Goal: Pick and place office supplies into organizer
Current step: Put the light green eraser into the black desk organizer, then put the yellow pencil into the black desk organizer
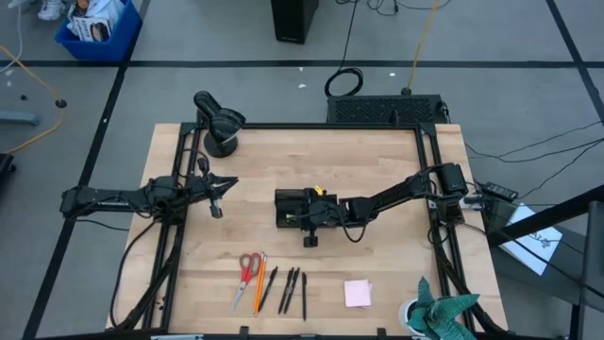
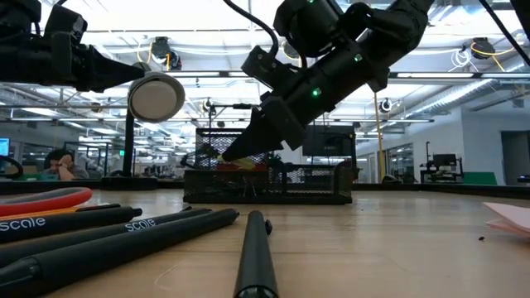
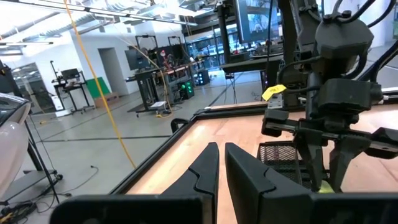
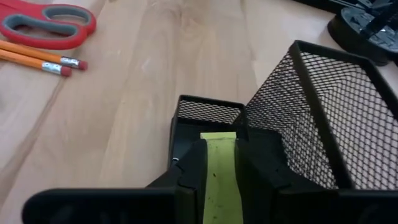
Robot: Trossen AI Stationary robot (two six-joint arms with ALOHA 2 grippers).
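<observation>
Black pens, nearest the low camera, were recorded lying on the wooden table beside the red-handled scissors, two orange pencils and, further along the front edge, a pink sticky-note pad.

Organizer: black mesh, set mid-table. The right gripper was noted poised over its small end compartment, fingers clamped narrowly on a yellow piece.

Handling advice: the piece would best be lowered fully between the mesh walls before release, then the fingers lifted straight up so nothing snags.

Left gripper: parked well left of the organizer, fingers nearly together, nothing held.

Obscured: the compartment floor, the piece's lower end and the organizer's other contents could not be made out.
</observation>
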